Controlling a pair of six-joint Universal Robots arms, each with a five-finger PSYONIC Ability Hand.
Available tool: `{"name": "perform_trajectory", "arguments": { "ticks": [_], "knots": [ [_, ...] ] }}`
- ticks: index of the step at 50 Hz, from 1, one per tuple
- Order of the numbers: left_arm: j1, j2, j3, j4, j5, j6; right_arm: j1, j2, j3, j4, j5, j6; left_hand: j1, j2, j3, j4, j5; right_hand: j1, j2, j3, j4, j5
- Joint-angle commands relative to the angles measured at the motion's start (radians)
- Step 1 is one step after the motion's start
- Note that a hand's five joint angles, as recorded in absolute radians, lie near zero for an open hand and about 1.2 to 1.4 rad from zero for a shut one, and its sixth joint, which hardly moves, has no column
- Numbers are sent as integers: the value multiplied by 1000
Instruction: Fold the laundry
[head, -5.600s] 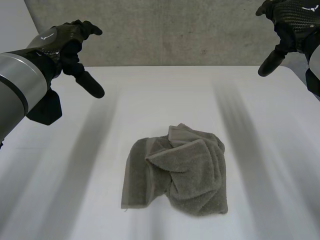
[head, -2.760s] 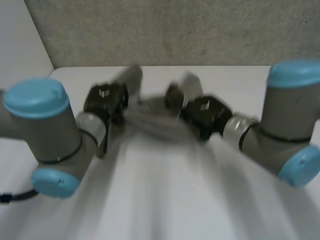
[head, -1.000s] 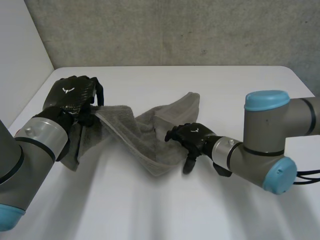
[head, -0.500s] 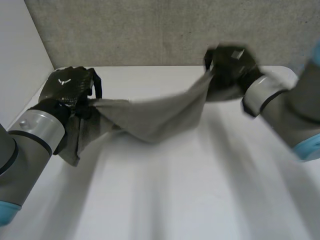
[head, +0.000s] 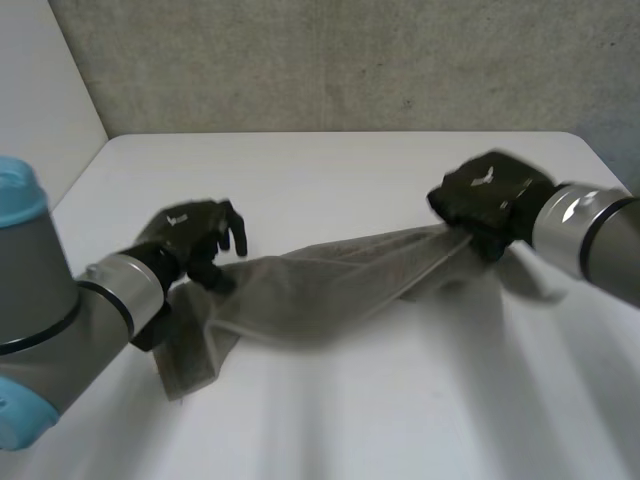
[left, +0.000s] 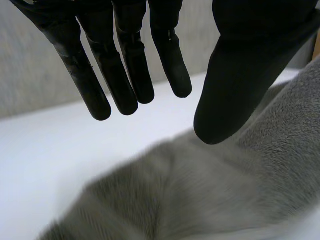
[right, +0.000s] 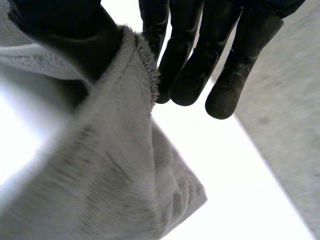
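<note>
The black left hand (head: 188, 238) and black right hand (head: 488, 196) each bear a small white emblem (head: 181, 219) on the back. Their fingers are smooth with rounded tips. A silver wrist ring (head: 124, 288) joins each hand to a thick grey arm (head: 45, 305). The left arm has a rounded light-blue cap (head: 14, 190).

No letters or numbers can be read. A small white emblem (head: 183, 219), perhaps winged, marks the black left robot hand (head: 197, 240), and a like emblem (head: 487, 177) marks the black right robot hand (head: 478, 203).
</note>
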Motion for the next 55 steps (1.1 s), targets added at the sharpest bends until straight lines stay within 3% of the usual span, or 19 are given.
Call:
{"name": "perform_trajectory", "arguments": {
  "ticks": [1,5,8,10,11,12,18,26,40,48,55],
  "knots": [
    [16,-141,61,-11,-3,56,22,110,-7,-25,40,-1,105,107,106,107,106,66,61,55,63,57],
    [31,-170,105,-2,-7,77,22,172,-21,-92,47,7,76,78,77,78,77,66,61,55,63,57],
    [40,-169,123,-3,-10,75,21,187,-21,-135,69,16,-118,-116,-117,-116,-117,66,61,55,63,57],
    [31,-146,99,-11,-10,75,21,189,-21,-163,87,18,-495,-492,-494,-493,-493,66,61,55,63,57],
    [31,-146,98,-11,-10,75,21,189,-21,-163,87,18,-497,-494,-496,-495,-496,66,61,55,63,57],
    [24,-119,66,-17,-10,77,19,189,-19,-195,108,19,-638,-636,-638,-637,-637,66,61,55,63,57],
    [22,9,-107,3,-3,80,-20,195,-15,-315,173,22,-638,-636,-638,-637,-637,66,61,55,63,57],
    [-18,40,-219,85,-9,72,-62,225,-41,-336,173,82,-638,-635,-637,-636,-637,66,61,55,63,57],
    [-82,-66,-245,283,-6,81,-62,225,-22,-332,168,96,-626,-624,-625,-624,-625,66,61,55,63,57],
    [-131,-117,-248,285,-16,90,-57,228,-21,-332,167,96,-605,-603,-605,-603,-604,66,61,55,63,57],
    [-119,-92,-267,270,-22,93,-57,228,-21,-332,167,96,-576,-574,-575,-574,-575,66,61,55,63,57]
  ]
}}
